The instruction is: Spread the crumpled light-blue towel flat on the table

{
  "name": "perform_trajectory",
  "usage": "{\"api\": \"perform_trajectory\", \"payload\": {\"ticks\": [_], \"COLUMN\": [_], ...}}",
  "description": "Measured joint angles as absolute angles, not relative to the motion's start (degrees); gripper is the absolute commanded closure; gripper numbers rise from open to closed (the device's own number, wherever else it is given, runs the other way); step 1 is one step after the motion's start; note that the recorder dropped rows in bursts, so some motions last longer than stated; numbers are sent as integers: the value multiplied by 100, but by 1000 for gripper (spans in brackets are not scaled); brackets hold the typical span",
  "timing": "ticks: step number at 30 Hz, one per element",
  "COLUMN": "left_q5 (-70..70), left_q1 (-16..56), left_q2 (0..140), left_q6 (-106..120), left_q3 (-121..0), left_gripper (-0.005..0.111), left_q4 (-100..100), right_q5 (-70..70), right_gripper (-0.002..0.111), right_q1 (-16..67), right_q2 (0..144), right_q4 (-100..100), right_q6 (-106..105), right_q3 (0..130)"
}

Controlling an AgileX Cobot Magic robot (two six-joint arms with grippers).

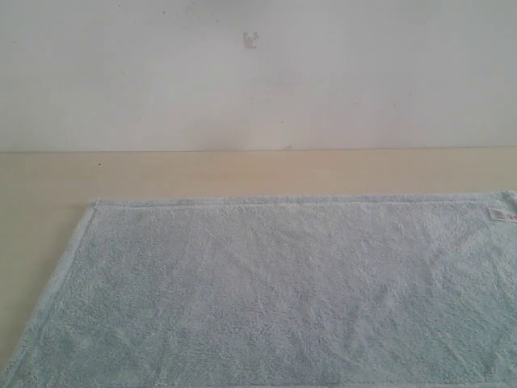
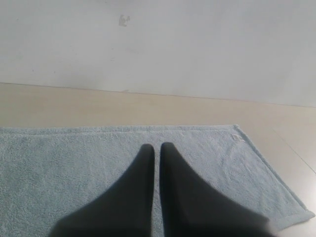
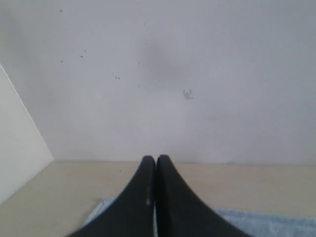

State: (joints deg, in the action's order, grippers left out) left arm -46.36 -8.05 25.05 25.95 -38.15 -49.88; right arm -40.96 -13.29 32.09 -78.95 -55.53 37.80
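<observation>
The light-blue towel point(image 1: 275, 283) lies flat and smooth on the beige table point(image 1: 202, 171), filling the near part of the exterior view. Its small white label point(image 1: 501, 214) sits by the far right corner. Neither arm shows in the exterior view. In the left wrist view my left gripper point(image 2: 157, 146) hangs above the towel point(image 2: 64, 168), its black fingers shut with only a hairline gap and nothing between them. In the right wrist view my right gripper point(image 3: 156, 159) is shut and empty, over the table with a strip of towel point(image 3: 266, 222) beneath it.
A white wall point(image 1: 258, 73) rises behind the table's far edge, with a small mark point(image 1: 250, 39) on it. A bare strip of table point(image 1: 40, 234) runs to the left of the towel and behind it. In the right wrist view a side wall point(image 3: 17, 148) meets the table.
</observation>
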Motion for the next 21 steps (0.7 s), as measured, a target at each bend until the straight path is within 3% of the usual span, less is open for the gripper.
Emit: {"api": "perform_trajectory", "payload": {"ticks": [7,16,21], "left_q5": [-4636,-4636,-4636], "left_q1": [-805,-805,-805], "left_q2": [2505,2505,2505], "left_q6": [2595,2595,2595], "left_q3": [-3815,-3815,-3815], "left_gripper": [103,103,103], "left_q4": [-4988,-4988,-4988], "right_q5": [-1905,-2268,-2132], "right_gripper": [109,109,109], "right_q1": [-829,-805,-805], "right_q2": [1565,1497,1145], "right_q4": [-7489,-6964,-3559], "right_q6": [-5527,-5300,-2497], "right_q3": [3345,2513,1887]}}
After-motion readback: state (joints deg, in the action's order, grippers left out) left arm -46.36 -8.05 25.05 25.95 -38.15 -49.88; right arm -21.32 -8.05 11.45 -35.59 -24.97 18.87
